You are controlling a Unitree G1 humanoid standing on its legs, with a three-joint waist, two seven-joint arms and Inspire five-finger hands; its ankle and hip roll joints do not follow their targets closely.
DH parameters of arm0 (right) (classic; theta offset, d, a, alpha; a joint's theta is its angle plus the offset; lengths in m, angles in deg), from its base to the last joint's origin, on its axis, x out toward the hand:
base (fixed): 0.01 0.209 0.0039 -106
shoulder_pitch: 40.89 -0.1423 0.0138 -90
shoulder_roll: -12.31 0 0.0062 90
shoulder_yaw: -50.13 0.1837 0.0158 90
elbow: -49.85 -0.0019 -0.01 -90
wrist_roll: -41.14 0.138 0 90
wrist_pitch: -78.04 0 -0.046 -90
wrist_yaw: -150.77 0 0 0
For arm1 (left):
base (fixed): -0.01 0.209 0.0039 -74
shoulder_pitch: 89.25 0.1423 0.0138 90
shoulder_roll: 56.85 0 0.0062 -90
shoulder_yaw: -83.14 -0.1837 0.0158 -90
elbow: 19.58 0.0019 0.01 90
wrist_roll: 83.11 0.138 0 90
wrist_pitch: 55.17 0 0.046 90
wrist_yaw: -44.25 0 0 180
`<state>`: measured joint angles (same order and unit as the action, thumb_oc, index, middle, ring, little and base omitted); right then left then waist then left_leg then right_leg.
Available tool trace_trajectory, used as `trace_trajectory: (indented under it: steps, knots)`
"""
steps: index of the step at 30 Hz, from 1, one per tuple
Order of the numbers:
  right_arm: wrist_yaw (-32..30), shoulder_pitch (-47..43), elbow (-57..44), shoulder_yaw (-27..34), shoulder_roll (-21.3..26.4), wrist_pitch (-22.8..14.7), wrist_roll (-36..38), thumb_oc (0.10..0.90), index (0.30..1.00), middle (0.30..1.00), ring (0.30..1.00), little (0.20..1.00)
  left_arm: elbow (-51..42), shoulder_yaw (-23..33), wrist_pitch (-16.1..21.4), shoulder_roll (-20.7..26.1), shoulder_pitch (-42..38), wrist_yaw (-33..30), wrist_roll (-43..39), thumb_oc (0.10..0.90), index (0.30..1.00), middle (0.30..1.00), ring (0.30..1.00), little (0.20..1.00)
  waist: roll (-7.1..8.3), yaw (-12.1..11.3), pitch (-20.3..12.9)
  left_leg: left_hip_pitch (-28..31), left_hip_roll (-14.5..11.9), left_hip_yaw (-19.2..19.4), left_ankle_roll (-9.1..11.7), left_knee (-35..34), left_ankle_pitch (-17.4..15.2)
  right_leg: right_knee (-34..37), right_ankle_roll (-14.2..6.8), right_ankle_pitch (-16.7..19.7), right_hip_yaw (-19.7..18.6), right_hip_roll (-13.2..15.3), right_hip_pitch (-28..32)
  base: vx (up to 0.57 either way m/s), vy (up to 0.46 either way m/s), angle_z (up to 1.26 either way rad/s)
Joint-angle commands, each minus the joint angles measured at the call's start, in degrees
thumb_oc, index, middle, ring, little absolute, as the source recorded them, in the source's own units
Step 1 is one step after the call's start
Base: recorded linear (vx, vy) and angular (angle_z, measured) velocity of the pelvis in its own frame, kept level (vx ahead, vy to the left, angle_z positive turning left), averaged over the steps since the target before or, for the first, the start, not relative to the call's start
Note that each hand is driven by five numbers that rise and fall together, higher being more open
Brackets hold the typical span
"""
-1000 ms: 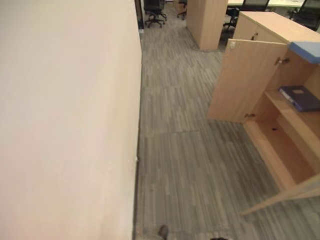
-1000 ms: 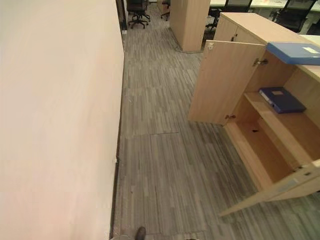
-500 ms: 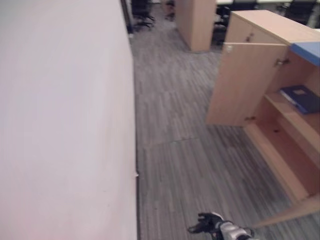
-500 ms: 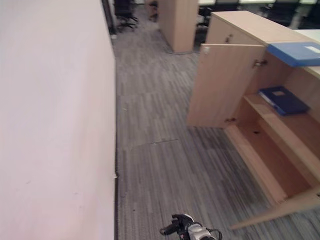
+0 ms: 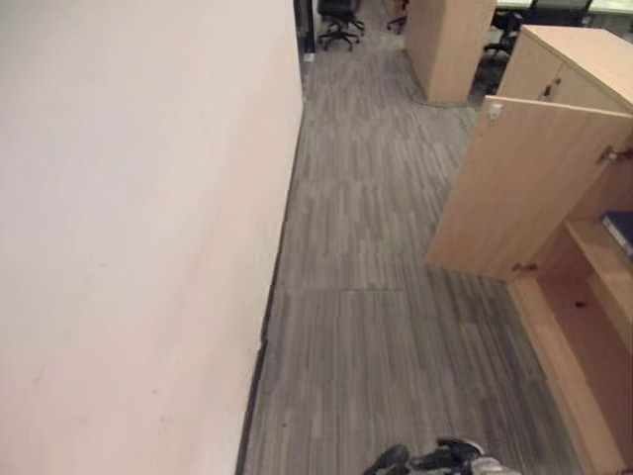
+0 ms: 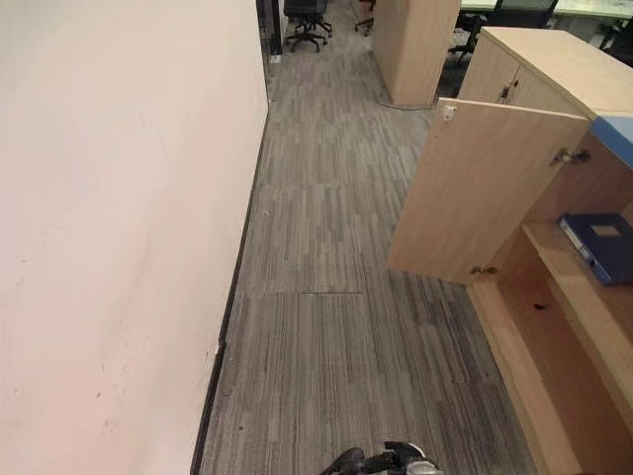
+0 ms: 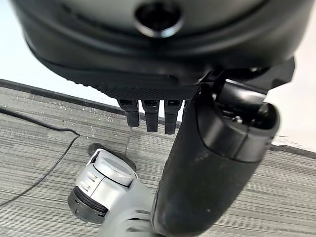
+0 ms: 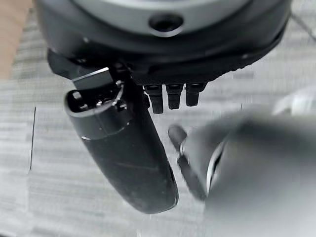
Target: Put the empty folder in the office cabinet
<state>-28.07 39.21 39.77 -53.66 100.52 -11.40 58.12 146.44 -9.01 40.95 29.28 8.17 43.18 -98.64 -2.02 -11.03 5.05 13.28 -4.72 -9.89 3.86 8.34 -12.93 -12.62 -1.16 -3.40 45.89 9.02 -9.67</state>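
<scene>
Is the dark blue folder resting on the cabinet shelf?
Touching: the right eye view shows the dark blue folder lying flat on the cabinet shelf.

Wall [image 6: 109,228] bounds the left side. Carpet floor [image 6: 326,257] open down the aisle between them. Open cabinet door [image 6: 475,188] juts into the aisle on the right; blue folder [image 6: 601,245] takes part of the shelf [image 6: 579,297].
</scene>
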Motion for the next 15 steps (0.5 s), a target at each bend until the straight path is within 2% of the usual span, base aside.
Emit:
trace_trajectory:
  steps: [1, 3, 4, 5, 6, 7, 9, 10, 11, 12, 13, 14, 15]
  knots:
    - [-0.5, -0.8, 0.2, 2.8, -1.7, -0.4, 2.2, 0.8, 0.9, 0.9, 0.9, 0.9, -2.0, -1.3, 1.2, 0.9, -0.1, -1.9, -2.7, 0.8, 0.9, 0.9, 0.9, 0.9, -0.3, -0.8, 1.0, -0.8, 5.2, 1.1, 2.4, 3.6, 8.3, 5.5, -0.5, 0.8, -4.6, 0.9, 6.6, 0.17, -0.11, 0.08]
    - [-0.6, -0.3, 0.3, 3.8, -2.0, -0.6, 4.4, 0.8, 0.9, 0.9, 0.9, 0.9, -2.0, -0.1, 1.5, 0.6, 0.2, -2.5, -4.4, 0.8, 0.9, 0.9, 0.9, 0.9, -0.01, -1.0, 1.4, -4.3, 6.2, 3.4, 5.5, 13.0, 12.9, 6.6, 0.7, -0.3, -5.7, -0.5, 8.9, 0.17, -0.138, -0.14]
    - [-0.8, 0.2, 0.5, 4.5, -1.9, -0.6, 5.3, 0.8, 0.9, 0.9, 0.9, 0.9, -2.0, 0.8, 1.5, 0.4, 0.6, -2.8, -4.9, 0.8, 0.9, 0.9, 0.9, 0.9, 0.45, -1.2, 2.0, -7.5, 7.1, 5.6, 7.6, 22.1, 16.9, 7.5, 2.0, -1.6, -7.2, -1.4, 11.0, 0.14, -0.125, -0.36]
    - [-0.8, 0.2, 0.5, 4.5, -1.9, -0.6, 5.3, 0.8, 0.9, 0.9, 0.9, 0.9, -2.0, 0.8, 1.5, 0.4, 0.6, -2.8, -4.9, 0.8, 0.9, 0.9, 0.9, 0.9, 0.41, -1.3, 2.0, -7.8, 7.0, 5.7, 7.7, 22.6, 16.8, 7.5, 2.1, -1.6, -7.2, -1.5, 10.9, 0.16, -0.114, -0.2]
    - [-1.0, 0.4, 0.6, 4.8, -1.7, -0.6, 5.8, 0.8, 0.9, 0.9, 0.9, 0.9, -1.9, 0.9, 1.5, 0.2, 0.9, -2.8, -4.9, 0.8, 0.9, 0.9, 0.9, 0.9, 0.79, -1.4, 2.5, -9.9, 7.2, 6.9, 7.7, 26.2, 17.7, 7.9, 2.5, -2.0, -8.2, -1.5, 12.1, 0.2, -0.067, -0.23]
    - [-1.3, 0.6, 0.7, 5.3, -1.4, -0.5, 6.6, 0.8, 0.9, 0.9, 0.9, 0.9, -1.7, 0.9, 1.4, -0.1, 1.3, -2.7, -4.9, 0.8, 0.9, 0.9, 0.9, 0.9, 1.51, -1.9, 3.2, -14.7, 7.1, 8.6, 5.2, 29.6, 15.1, 9.0, 2.7, -2.5, -10.6, -1.4, 13.7, 0.2, -0.063, -0.34]
    - [-1.3, 0.6, 0.7, 5.3, -1.4, -0.5, 6.6, 0.8, 0.9, 0.9, 0.9, 0.9, -1.7, 0.9, 1.4, -0.1, 1.3, -2.8, -4.9, 0.8, 0.9, 0.9, 0.9, 0.9, 1.42, -2.2, 3.1, -14.9, 6.9, 8.8, 5.1, 29.9, 14.8, 9.0, 2.8, -2.5, -10.8, -1.5, 13.5, 0.16, -0.008, -0.61]
    - [-1.4, 0.7, 1.0, 5.3, -1.5, -0.5, 6.7, 0.8, 0.9, 0.9, 0.9, 0.9, -1.3, 0.9, 1.2, -0.4, 1.5, -2.7, -4.8, 0.8, 0.9, 0.9, 0.9, 0.9, 2.74, -3.0, 3.9, -20.5, 5.7, 10.3, 1.4, 27.4, 9.3, 9.8, 1.6, -2.5, -13.6, -0.4, 15.1, 0.24, 0.024, -0.61]
    - [-1.6, 0.7, 1.2, 5.1, -1.4, -0.6, 6.5, 0.8, 0.9, 0.9, 0.9, 0.9, -1.2, 0.9, 1.2, -0.5, 1.6, -2.8, -4.9, 0.8, 0.9, 0.9, 0.9, 0.9, 3.3, -3.3, 4.3, -22.3, 5.4, 9.9, 0.5, 25.0, 7.4, 10.1, 0.9, -2.4, -14.6, 0.0, 15.6, 0.24, 0.023, -0.56]
    - [-1.6, 0.7, 1.2, 5.1, -1.4, -0.6, 6.5, 0.8, 0.9, 0.9, 0.9, 0.9, -1.2, 0.9, 1.2, -0.5, 1.6, -2.8, -4.9, 0.8, 0.9, 0.9, 0.9, 0.9, 3.3, -3.3, 4.3, -22.3, 5.4, 9.9, 0.5, 25.0, 7.4, 10.1, 0.9, -2.4, -14.6, 0.0, 15.6, 0.14, 0.033, -0.52]
    - [-1.7, 0.7, 1.5, 5.1, -1.5, -0.5, 6.2, 0.8, 0.9, 0.9, 0.9, 0.9, -0.9, 1.0, 1.2, -0.5, 1.6, -2.9, -5.5, 0.8, 0.9, 0.9, 0.9, 0.9, 3.98, -4.0, 4.6, -24.0, 4.7, 9.6, -0.2, 21.6, 5.8, 10.3, 0.0, -2.2, -16.1, 0.6, 16.1, 0.16, 0.055, -0.27]
    - [-1.7, 0.7, 1.9, 5.0, -1.5, -0.5, 6.1, 0.8, 0.9, 0.9, 0.9, 0.9, -0.4, 1.1, 1.3, -0.6, 1.6, -3.0, -6.0, 0.8, 0.9, 0.9, 0.9, 0.9, 4.31, -4.5, 4.9, -25.5, 3.4, 7.6, 0.1, 16.6, 7.0, 10.2, -0.5, -2.5, -17.8, 0.7, 16.5, 0.27, 0.191, -0.19]
    - [-2.1, 0.3, 2.3, 4.9, -1.7, -0.6, 6.0, 0.8, 0.9, 0.9, 0.9, 0.9, 0.0, 1.0, 1.5, -0.5, 1.2, -3.4, -7.4, 0.8, 0.9, 0.9, 0.9, 0.9, 3.36, -5.1, 5.3, -26.3, 0.3, 1.6, 1.3, 2.7, 16.5, 9.6, -0.6, -2.7, -20.9, 0.2, 17.4, 0.32, 0.251, -0.34]
